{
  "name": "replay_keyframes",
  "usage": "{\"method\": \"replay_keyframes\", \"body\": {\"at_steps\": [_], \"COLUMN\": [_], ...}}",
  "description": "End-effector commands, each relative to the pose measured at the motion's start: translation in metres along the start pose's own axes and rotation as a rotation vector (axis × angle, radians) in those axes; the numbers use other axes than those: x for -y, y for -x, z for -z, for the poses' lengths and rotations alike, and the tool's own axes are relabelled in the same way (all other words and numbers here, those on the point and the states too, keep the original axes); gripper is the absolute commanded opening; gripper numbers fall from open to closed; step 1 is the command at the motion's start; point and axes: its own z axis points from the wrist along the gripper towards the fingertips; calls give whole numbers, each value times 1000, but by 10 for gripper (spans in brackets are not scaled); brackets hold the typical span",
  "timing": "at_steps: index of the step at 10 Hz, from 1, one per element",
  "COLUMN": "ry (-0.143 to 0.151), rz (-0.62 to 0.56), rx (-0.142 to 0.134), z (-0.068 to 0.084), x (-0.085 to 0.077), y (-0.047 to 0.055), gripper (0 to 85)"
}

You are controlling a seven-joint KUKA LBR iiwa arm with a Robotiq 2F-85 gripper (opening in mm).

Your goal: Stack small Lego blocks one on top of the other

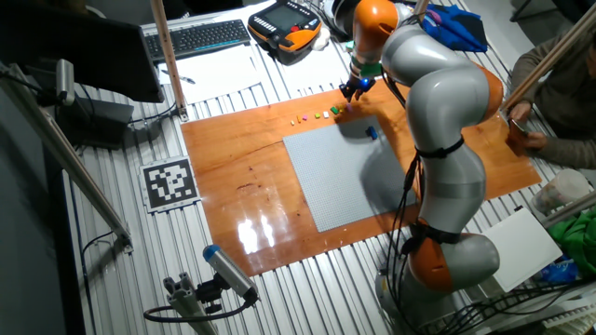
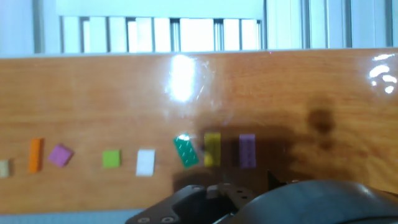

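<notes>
I am hovering my pincer (image 1: 355, 88) over the far edge of the wooden tabletop (image 1: 242, 158), just beyond the grey baseplate (image 1: 349, 172). Its fingertips are not showing clearly in either view, so I cannot tell whether it is released or clenched, and nothing is visibly held.

In the hand view the small bricks are lying in a row on the wood: an orange one (image 2: 36, 155) and a purple one (image 2: 60, 155) at the left, then a light green (image 2: 111, 158), a white (image 2: 145, 162), a tilted dark green (image 2: 186, 151), a yellow (image 2: 212, 149) and a violet one (image 2: 247, 150) nearest my shadow. A blue brick (image 1: 372, 133) is sitting apart on the baseplate.

The risk, as I judge it, is crowding. The dark green, yellow and violet bricks are lying just beside each other, so closing on one may be nudging or trapping its neighbour. The green one is also skewed, so a squeeze could be twisting it out. They are tiny, glare is blurring the wood, and a slightly off descent could be pushing a brick flat instead of gripping it.
</notes>
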Motion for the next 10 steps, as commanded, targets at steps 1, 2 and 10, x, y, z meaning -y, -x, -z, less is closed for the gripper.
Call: {"method": "replay_keyframes", "body": {"at_steps": [1, 2, 10], "ry": [-6, -1, 29], "rz": [9, 9, 34], "rx": [8, 15, 55], "z": [-8, -14, -50], "x": [2, 3, 14], "y": [3, 6, 12], "gripper": [340, 340, 340]}}
